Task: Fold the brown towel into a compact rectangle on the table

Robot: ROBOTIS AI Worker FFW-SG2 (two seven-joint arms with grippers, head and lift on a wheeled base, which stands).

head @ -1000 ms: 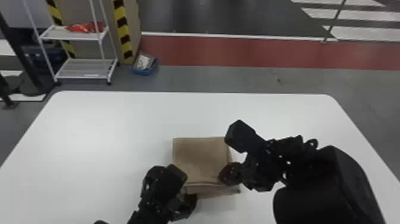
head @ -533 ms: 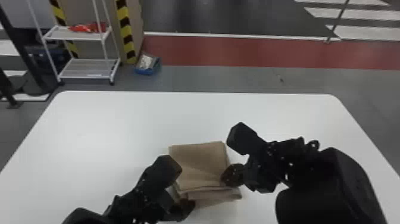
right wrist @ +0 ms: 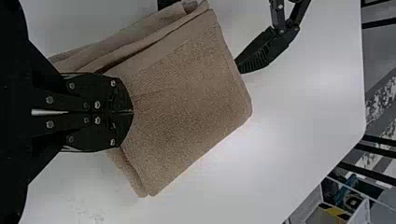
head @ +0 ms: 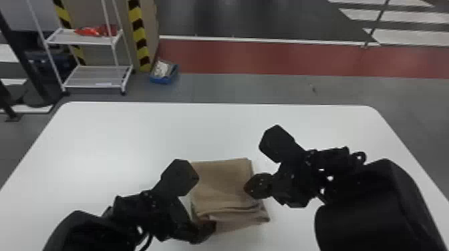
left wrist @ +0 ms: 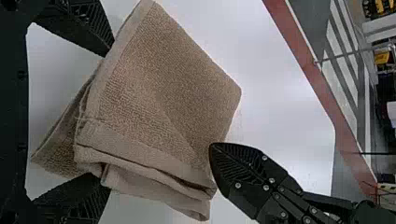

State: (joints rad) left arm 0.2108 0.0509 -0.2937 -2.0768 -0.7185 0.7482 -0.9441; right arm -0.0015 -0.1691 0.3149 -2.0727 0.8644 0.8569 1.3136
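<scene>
1. White table (head: 110, 143): runs across the foreground, far corners rounded.
2. White rack (head: 97, 78), far left, on the floor behind the table. Red item (head: 95, 31) on its upper shelf. Yellow-and-black striping (head: 138, 33) just to its right.
3. Blue bin (head: 163, 78) on the floor right of the rack, pale contents inside.
4. Left gripper (head: 202, 230): low over the table at the towel's near left corner. Left wrist view: jaws wide apart, one to each side of that corner, part of the cloth lying between them. Not clamped. Contact of the tips with the cloth: cannot tell.
5. Brown towel (head: 220, 183): on the table, centre near side, between the two grippers. Folded into a thick, roughly square stack. Far part smooth and flat; near edge shows several layers, loosely ridged, with a lower layer jutting out toward the near side. Layers not quite aligned.
6. Right gripper (head: 249, 187): at the towel's right edge, tips over the cloth in the right wrist view. Jaws together, meeting along a thin seam. Pressing on the towel or just above it: cannot tell.
7. Floor behind: red band (head: 284, 60) reaching to the right edge; white stripes (head: 401, 36) at far right.
</scene>
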